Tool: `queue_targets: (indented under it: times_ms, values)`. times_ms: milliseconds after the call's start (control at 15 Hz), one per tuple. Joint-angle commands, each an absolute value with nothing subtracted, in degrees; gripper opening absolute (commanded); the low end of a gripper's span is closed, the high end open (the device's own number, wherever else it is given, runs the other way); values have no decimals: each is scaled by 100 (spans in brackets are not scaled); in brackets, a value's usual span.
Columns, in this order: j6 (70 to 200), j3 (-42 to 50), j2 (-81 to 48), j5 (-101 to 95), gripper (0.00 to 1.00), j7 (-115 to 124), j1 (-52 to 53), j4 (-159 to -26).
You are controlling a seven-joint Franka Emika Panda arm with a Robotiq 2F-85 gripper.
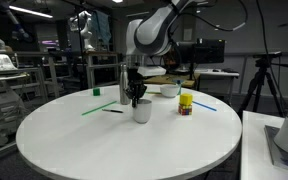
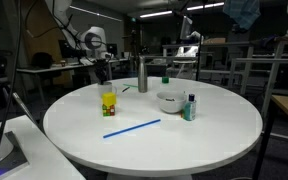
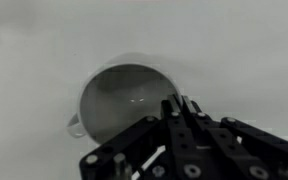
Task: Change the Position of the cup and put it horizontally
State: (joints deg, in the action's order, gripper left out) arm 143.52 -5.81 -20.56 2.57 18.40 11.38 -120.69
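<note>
The cup (image 1: pixel 142 111) is small, white and upright on the round white table (image 1: pixel 94 140), just in front of the steel bottle (image 1: pixel 122 80). In the wrist view I look down into the cup's open mouth (image 3: pixel 119 100). My gripper (image 1: pixel 135 96) comes down from above onto the cup's rim. Its two fingers (image 3: pixel 179 103) are pressed close together over the rim's near wall, pinching it. In an exterior view the arm and gripper (image 2: pixel 103 72) are at the table's far left, and the cup is visible just behind the yellow object (image 2: pixel 108 100).
A shallow white bowl (image 1: pixel 169 91) and a yellow object (image 1: pixel 186 103) stand beside the cup. A blue straw (image 2: pixel 132 128), a green straw (image 1: pixel 96 109) and a dark pen (image 1: pixel 114 110) lie on the table. A small teal bottle (image 2: pixel 190 107) stands by the bowl (image 2: pixel 170 101).
</note>
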Motion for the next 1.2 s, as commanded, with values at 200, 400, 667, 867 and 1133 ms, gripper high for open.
queue_targets:
  times_ms: [200, 400, 667, 867, 1133]
  values:
    - [13739, -663, -2074, 767, 2, 1799, 1026, -11718]
    - [13215, -658, -2068, 1121, 2, 1870, 966, -11553]
    - [11681, -373, -2136, 817, 2, 2429, 1011, -11096]
    - [10504, -179, -2240, 608, 2, 2787, 996, -10688]
    - [9429, -74, -2435, 568, 2, 2878, 968, -10214]
